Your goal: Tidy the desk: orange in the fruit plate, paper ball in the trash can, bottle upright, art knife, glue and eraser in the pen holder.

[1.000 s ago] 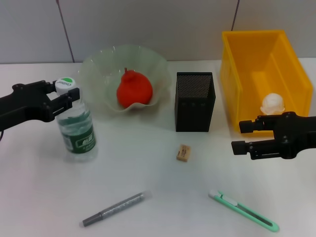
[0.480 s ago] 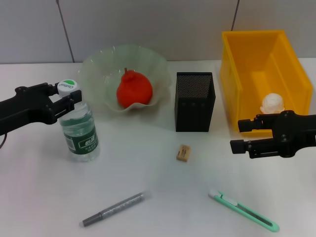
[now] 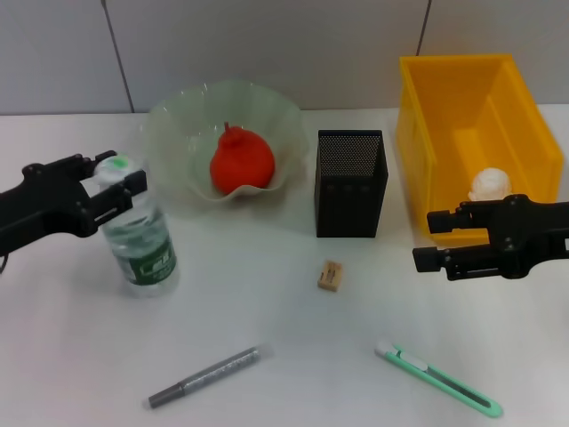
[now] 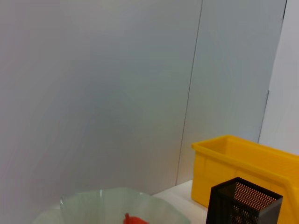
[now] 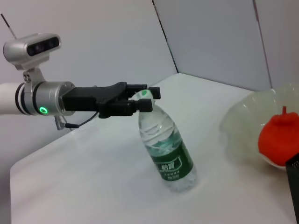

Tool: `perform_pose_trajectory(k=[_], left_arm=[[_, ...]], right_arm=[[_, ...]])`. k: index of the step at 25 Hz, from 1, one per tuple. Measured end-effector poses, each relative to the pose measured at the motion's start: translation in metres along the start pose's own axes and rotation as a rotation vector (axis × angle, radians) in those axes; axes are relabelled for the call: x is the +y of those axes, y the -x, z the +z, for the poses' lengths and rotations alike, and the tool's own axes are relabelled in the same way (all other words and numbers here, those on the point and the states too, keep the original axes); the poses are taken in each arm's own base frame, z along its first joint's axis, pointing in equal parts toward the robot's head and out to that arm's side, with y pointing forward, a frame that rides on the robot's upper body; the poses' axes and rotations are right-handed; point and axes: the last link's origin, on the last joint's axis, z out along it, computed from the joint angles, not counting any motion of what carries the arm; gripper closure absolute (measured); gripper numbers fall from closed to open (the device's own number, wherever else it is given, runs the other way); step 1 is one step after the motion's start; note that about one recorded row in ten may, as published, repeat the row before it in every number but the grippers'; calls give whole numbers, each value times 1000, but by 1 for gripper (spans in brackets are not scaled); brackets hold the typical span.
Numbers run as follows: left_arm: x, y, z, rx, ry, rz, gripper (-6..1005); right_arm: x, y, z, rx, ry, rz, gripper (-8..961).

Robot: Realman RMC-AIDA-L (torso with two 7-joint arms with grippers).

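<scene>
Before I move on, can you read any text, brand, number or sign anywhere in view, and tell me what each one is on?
Nothing can be read for certain.
Bottle green label: white printing, too blurred to read.
Bottle cap: green mark, not legible.
Grey pen: no readable print.
Art knife, eraser, pen holder, yellow bin: no text visible.

The bottle (image 3: pixel 138 233) is clear, glossy plastic with a green paper-like label, its cap between the matt black fingers of the left gripper (image 3: pixel 114 187). The bowl (image 3: pixel 182 124) beyond it looks like frosted, translucent plastic with a wavy rim. The pen holder (image 3: pixel 351 182) is black metal mesh. Just behind the matt black right gripper (image 3: pixel 426 241), the bin (image 3: pixel 425 116) is smooth yellow plastic holding a crumpled paper ball (image 3: pixel 492 186). The table (image 3: pixel 284 356) is smooth, matt white.
</scene>
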Motion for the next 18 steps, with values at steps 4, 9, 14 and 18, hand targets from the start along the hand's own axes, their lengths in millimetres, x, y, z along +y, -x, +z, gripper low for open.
perform_pose_trajectory(k=[4,9,14,18], left_arm=[[1,3,2,-2,7,4,453],[-2,-6,-7,46,0,36,259],[-19,-36,-57,217,-54,61,140],[-19,-39,-105,286,7,77,142]], right_arm=[[0,1,1,1,1,-6,273],[0,2,1,0,0,-8,276],[-1,2,1,0,0,-10,279],[0,7,2,1,3,-17,282]])
